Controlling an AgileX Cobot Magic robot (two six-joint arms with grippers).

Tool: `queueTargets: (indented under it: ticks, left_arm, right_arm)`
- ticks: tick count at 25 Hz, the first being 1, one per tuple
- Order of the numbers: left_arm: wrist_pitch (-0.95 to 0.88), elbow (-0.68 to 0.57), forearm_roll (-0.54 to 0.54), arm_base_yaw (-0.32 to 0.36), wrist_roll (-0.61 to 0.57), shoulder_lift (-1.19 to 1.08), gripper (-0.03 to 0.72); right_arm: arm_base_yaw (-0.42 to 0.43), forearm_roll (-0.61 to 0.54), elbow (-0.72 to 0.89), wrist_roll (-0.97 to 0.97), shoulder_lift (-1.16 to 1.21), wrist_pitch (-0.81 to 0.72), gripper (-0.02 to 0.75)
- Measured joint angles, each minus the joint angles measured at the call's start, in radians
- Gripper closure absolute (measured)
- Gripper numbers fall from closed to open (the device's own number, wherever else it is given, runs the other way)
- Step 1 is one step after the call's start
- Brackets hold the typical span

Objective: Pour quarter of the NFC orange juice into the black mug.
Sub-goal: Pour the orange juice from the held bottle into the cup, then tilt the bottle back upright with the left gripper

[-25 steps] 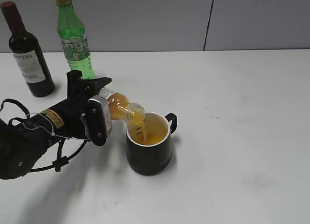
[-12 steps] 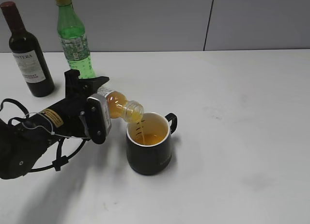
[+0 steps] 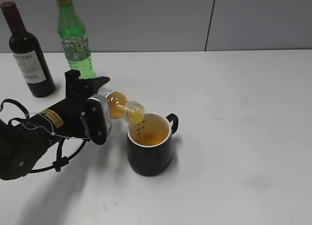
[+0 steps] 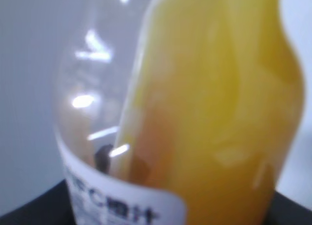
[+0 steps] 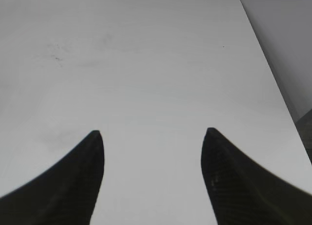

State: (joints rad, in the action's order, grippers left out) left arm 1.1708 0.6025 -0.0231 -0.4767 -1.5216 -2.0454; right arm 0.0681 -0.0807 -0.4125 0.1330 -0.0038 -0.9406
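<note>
My left gripper (image 3: 100, 105) is shut on the NFC orange juice bottle (image 3: 119, 104), held on its side with the open neck just above the left rim of the black mug (image 3: 150, 150). No stream runs from the neck. The mug stands upright with its handle to the right and has orange juice inside. In the left wrist view the bottle (image 4: 214, 113) fills the frame, with juice on the right and its white label at the bottom. My right gripper (image 5: 152, 137) is open and empty over bare white table; it does not show in the exterior view.
A dark wine bottle (image 3: 27, 52) and a taller green bottle (image 3: 74, 40) stand at the back left of the white table (image 3: 243, 113), behind my left arm. The table's right edge shows in the right wrist view (image 5: 273, 84).
A second ago juice ran from the neck into the mug. The bottle has moved back a little, and the stream has stopped.
</note>
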Motion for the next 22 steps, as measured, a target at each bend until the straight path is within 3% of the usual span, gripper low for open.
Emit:
queueTargets:
  ticks: [22]
  left_arm:
    - [0.0, 0.0, 0.0, 0.0, -0.059, 0.0, 0.219]
  right_arm:
    - [0.0, 0.0, 0.0, 0.0, 0.0, 0.0, 0.258]
